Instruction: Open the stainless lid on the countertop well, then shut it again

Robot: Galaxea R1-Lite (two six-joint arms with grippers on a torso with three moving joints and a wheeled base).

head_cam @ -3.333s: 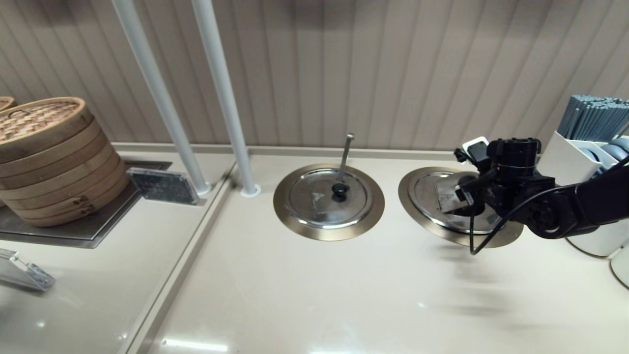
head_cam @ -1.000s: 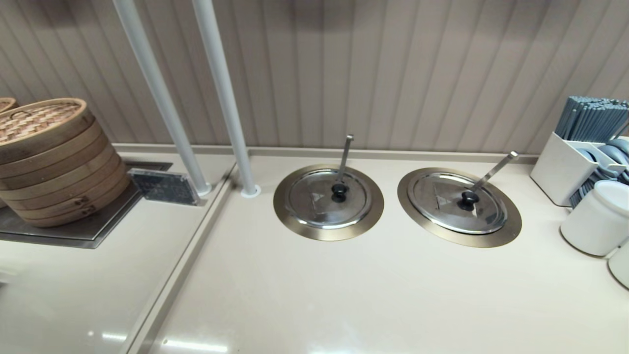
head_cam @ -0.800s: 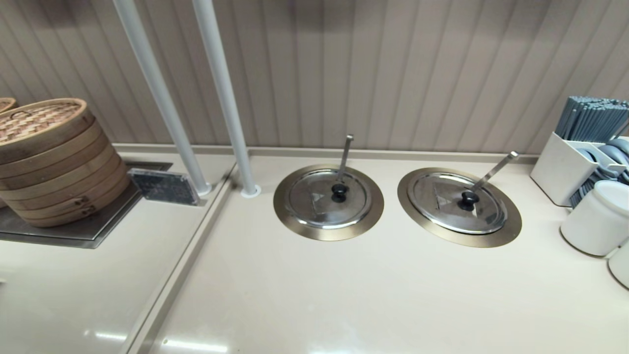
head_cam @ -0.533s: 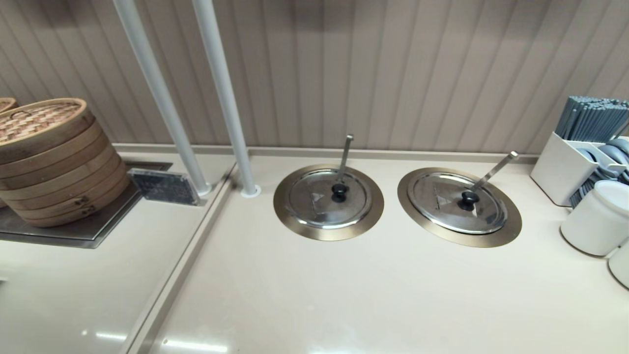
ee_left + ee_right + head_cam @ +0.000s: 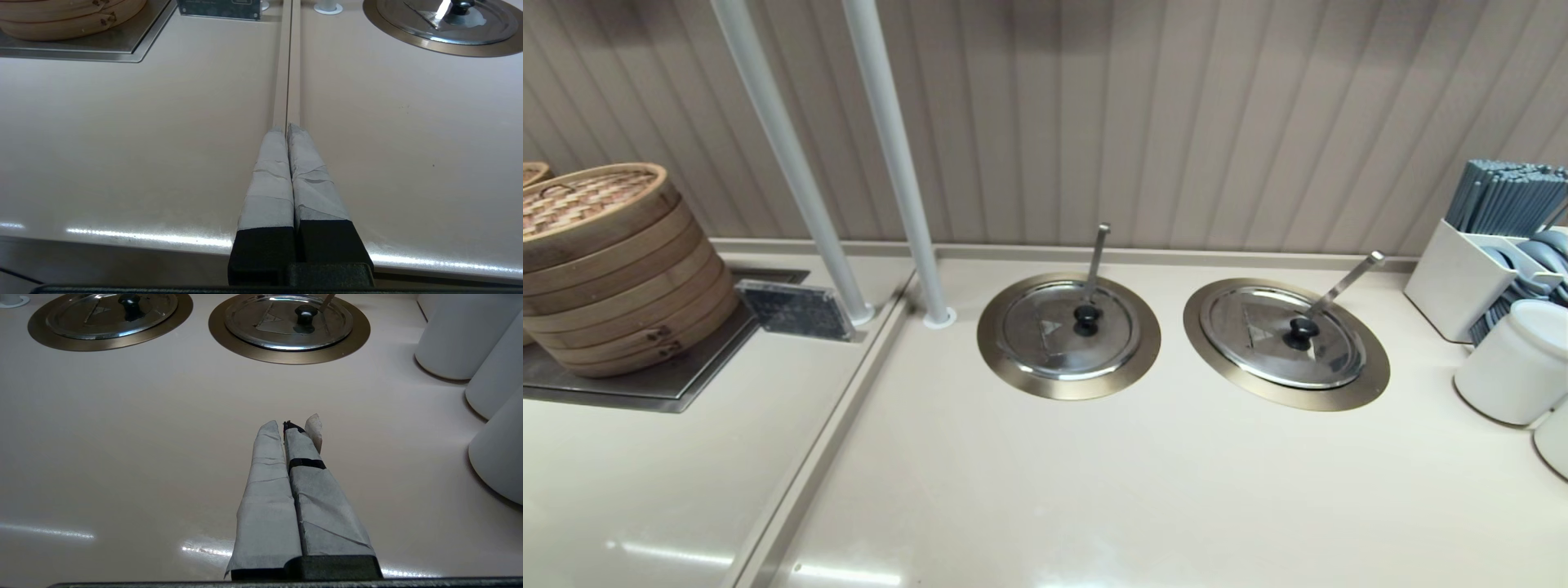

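The stainless lid lies flat and closed on the right countertop well, its black knob beside the slanting ladle handle. The same lid and bronze ring show far ahead in the right wrist view. My right gripper is shut and empty, pulled back over the counter's front edge. My left gripper is shut and empty too, parked over the counter seam. Neither arm shows in the head view.
The twin lid with the upright ladle handle sits left of it. White canisters and a chopstick holder stand at the right. Bamboo steamers, a small sign and two white poles stand at the left.
The right arm, which reached over the right lid 3.3 s ago, has withdrawn out of the head view. The lid lies closed. Neither lid has moved in the last second.
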